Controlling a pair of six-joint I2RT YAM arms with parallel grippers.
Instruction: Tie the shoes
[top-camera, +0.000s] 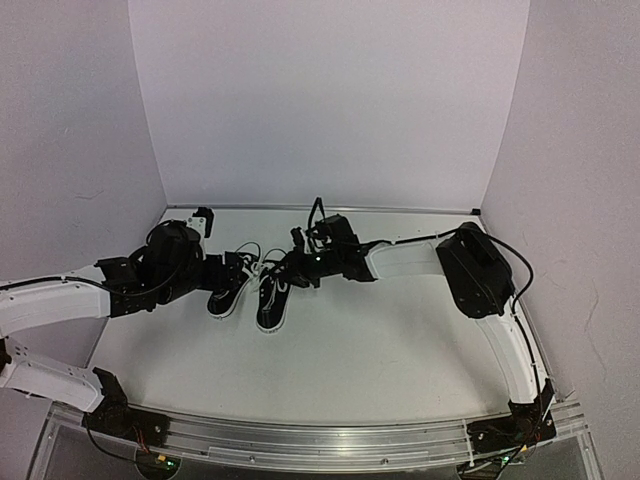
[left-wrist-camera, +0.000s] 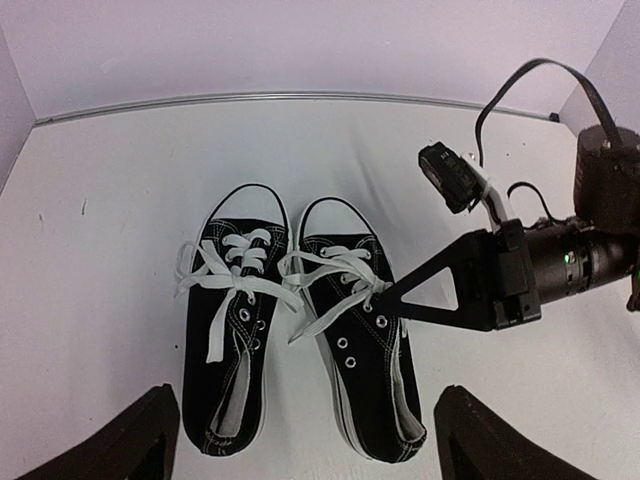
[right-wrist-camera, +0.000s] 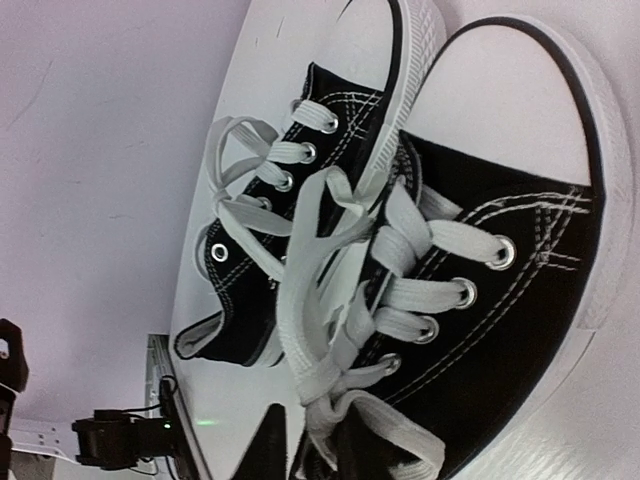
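2 shoes (left-wrist-camera: 335, 335) ahead of spread left gripper (left-wrist-camera: 305, 428); right gripper (left-wrist-camera: 387, 303) tip at laces (left-wrist-camera: 330, 265), grip unclear

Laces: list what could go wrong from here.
1. The right gripper sits at the laces of the nearer shoe; a pull may drag that shoe, since the open left gripper braces nothing.
2. Loose ends of both shoes appear to cross in the gap; the lace of the other shoe could snag.
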